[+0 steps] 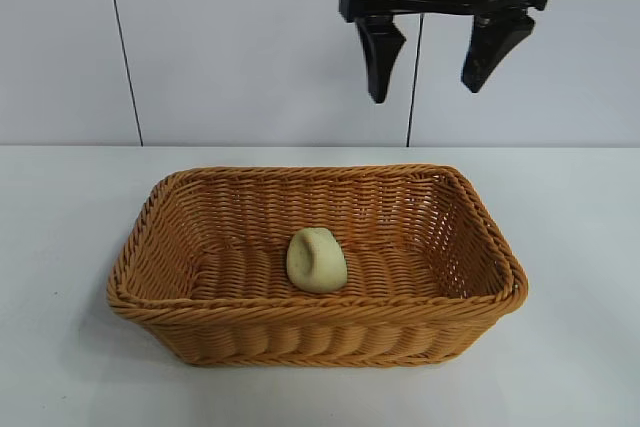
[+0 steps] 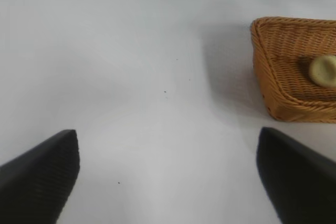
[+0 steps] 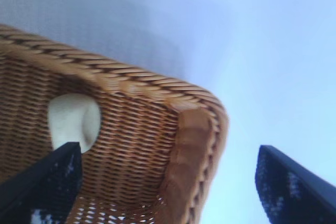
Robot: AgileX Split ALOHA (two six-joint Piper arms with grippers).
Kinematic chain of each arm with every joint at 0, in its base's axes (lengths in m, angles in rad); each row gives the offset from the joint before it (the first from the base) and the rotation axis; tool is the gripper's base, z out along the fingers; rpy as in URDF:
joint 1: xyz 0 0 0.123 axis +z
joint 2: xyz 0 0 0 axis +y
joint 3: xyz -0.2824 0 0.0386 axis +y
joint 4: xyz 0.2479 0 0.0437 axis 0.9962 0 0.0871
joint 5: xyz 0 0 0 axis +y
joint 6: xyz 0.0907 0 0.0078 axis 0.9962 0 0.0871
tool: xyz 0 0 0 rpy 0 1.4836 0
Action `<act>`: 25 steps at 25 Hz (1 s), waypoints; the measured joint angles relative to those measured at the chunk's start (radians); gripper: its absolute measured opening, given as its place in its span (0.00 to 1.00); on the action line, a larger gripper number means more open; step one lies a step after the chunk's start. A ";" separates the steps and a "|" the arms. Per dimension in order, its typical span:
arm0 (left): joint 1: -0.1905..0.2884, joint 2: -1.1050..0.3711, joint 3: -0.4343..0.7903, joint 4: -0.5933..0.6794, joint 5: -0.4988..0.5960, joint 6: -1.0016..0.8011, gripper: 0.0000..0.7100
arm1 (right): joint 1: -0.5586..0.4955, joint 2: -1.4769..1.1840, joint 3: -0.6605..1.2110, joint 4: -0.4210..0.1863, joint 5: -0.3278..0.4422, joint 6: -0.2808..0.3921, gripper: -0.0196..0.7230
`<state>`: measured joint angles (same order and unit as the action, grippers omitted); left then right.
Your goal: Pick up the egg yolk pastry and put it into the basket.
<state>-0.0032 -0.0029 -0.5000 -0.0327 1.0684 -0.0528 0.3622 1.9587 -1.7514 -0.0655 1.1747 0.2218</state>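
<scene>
The pale cream-yellow egg yolk pastry point(image 1: 316, 261) lies on the floor of the orange-brown wicker basket point(image 1: 170, 247), near its middle. It also shows in the left wrist view point(image 2: 323, 71) and the right wrist view point(image 3: 73, 119). My right gripper point(image 1: 428, 79) is open and empty, high above the basket's far right part. In the right wrist view its fingers point(image 3: 294, 187) straddle the basket's corner point(image 3: 194, 129). My left gripper point(image 2: 168, 177) is open and empty over bare table, off to the side of the basket point(image 2: 278, 72); it is out of the exterior view.
The basket stands on a white table point(image 1: 70, 207) with a pale panelled wall behind. Nothing else is on the table.
</scene>
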 joint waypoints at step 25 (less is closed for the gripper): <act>0.000 0.000 0.000 0.000 0.000 0.000 0.93 | -0.405 -0.007 0.005 0.027 0.039 -0.092 0.90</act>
<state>-0.0032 -0.0029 -0.5000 -0.0327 1.0684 -0.0528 -0.0430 1.9516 -1.7468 -0.0383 1.2141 0.1295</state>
